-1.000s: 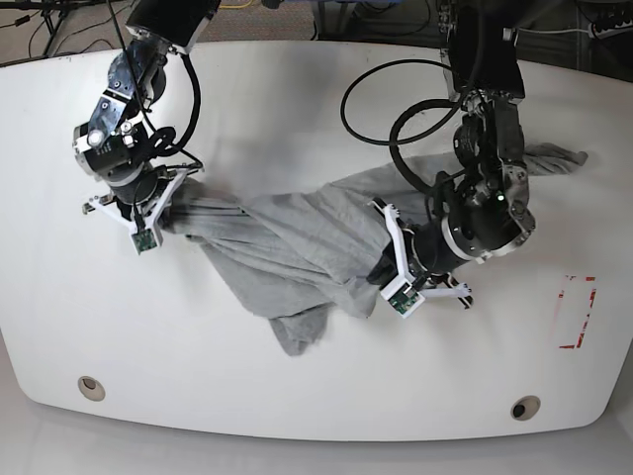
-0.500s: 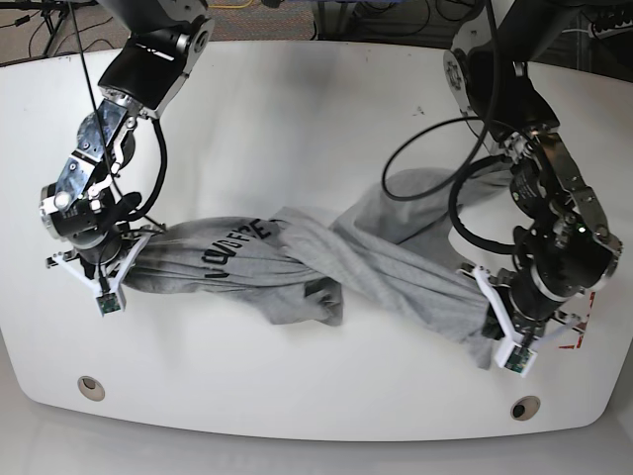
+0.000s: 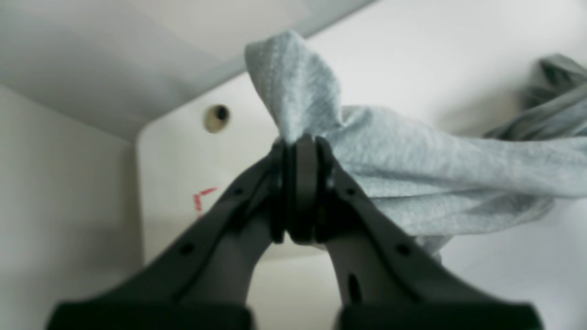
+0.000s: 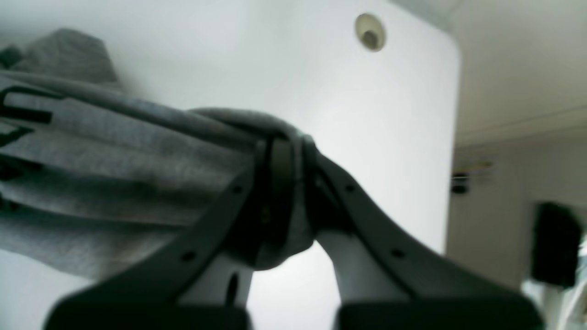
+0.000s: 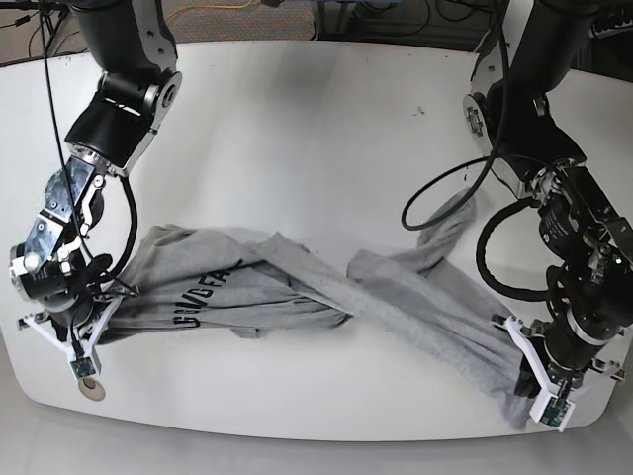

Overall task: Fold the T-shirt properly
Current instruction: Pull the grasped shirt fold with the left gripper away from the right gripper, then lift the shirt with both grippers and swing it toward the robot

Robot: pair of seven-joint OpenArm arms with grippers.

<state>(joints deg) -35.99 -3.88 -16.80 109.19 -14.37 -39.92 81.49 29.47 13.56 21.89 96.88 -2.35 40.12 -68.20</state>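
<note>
The heather-grey T-shirt [image 5: 297, 287] is held up, stretched over the near half of the white table [image 5: 316, 129], twisted about its middle, with dark block letters [image 5: 203, 302] showing near the left end. My right gripper [image 5: 107, 309] is shut on that left end. In the right wrist view its jaws [image 4: 284, 146] pinch a bunched roll of the T-shirt [image 4: 114, 174]. My left gripper [image 5: 524, 381] is shut on the right end by the table's near right corner. In the left wrist view its jaws [image 3: 300, 142] clamp a raised fold of the T-shirt [image 3: 435, 156].
A round hole [image 5: 91, 389] sits in the table by the near left corner, just below the right arm's camera. A black cable [image 5: 445, 198] loops over the table beside the left arm. A red mark [image 3: 202, 199] shows beside the left gripper. The table's near edge runs close under both grippers.
Both arms have pulled apart and toward the near edge, keeping their hold. The T-shirt, bunched mid-table a second ago, is now drawn out long, and its letters have come into view.
</note>
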